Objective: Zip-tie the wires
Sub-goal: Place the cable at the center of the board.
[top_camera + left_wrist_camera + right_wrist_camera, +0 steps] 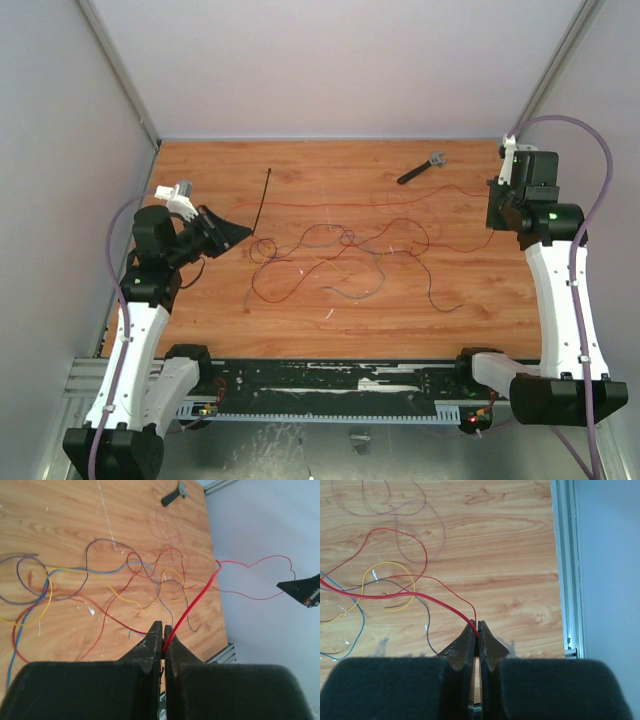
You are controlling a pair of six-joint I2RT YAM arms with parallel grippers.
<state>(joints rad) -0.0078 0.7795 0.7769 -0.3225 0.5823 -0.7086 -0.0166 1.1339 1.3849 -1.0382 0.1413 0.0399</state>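
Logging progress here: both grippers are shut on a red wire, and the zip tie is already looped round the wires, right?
Not quite. The zip tie is not looped: the top view shows it lying straight on the table. The rest holds: left gripper and right gripper are each shut on a red wire.

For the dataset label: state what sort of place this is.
Probably a robotics lab test cell, not a home. A wood-grain table strewn with thin wires is boxed in by plain white walls and aluminium rail, with the left arm and right arm mounted at its near edge.
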